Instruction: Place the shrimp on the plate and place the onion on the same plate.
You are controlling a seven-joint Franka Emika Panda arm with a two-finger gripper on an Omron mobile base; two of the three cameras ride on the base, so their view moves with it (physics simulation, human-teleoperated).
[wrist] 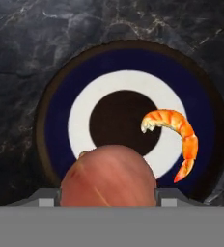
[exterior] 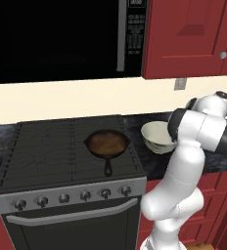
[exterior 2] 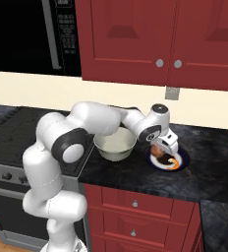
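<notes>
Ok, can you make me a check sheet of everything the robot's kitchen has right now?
Surface: dark marbled counter, beside a black stove.
Job's things: shrimp lies on the plate; onion sits between the gripper fingertips, just over the plate's near edge.
Clutter: cream bowl left of the plate; brown skillet on the stove.
Grippers: jaws set around the onion, touching both its sides; whether it already rests on the plate, cannot tell.
Cables: nothing seen.
Surroundings: red cabinets, microwave, wall outlet, drawers below.
</notes>
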